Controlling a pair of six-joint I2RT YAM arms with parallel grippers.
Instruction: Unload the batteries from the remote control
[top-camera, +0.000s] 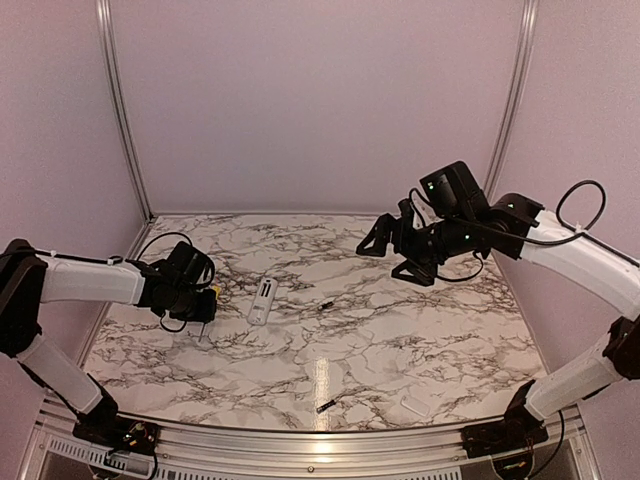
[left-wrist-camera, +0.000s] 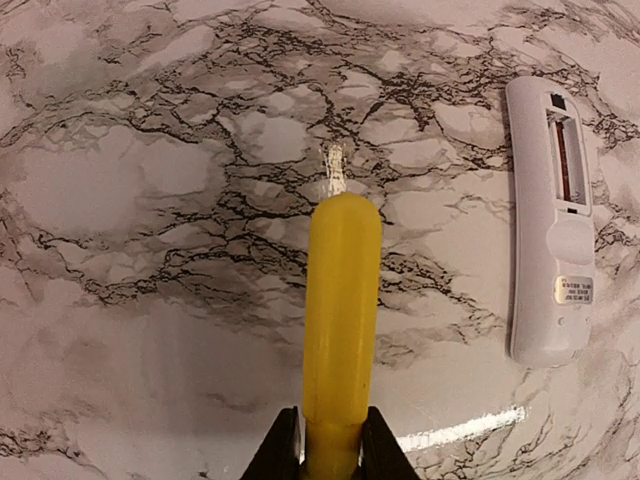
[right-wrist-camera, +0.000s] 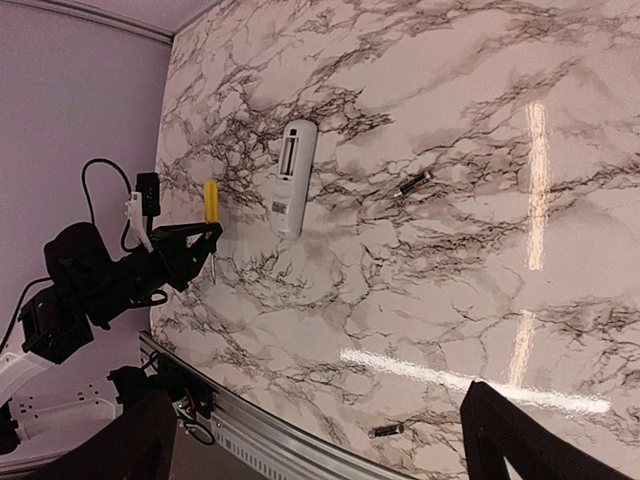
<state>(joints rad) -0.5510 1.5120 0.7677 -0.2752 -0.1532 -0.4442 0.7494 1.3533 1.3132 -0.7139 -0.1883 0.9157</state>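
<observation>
The white remote control (top-camera: 262, 300) lies left of centre on the marble table, its dark recess facing up and uncovered. It also shows in the left wrist view (left-wrist-camera: 553, 220), where the recess looks empty, and in the right wrist view (right-wrist-camera: 295, 178). One battery (top-camera: 326, 306) lies just right of the remote. A second battery (top-camera: 326, 405) lies near the front edge. My left gripper (top-camera: 205, 303) is shut on the yellow-handled screwdriver (left-wrist-camera: 342, 330), left of the remote and pointing down at the table. My right gripper (top-camera: 393, 255) is open and empty, raised at the back right.
A small flat white cover piece (top-camera: 415, 405) lies at the front right near the table edge. A metal rail (top-camera: 300, 440) runs along the front edge. Purple walls close in the sides and back.
</observation>
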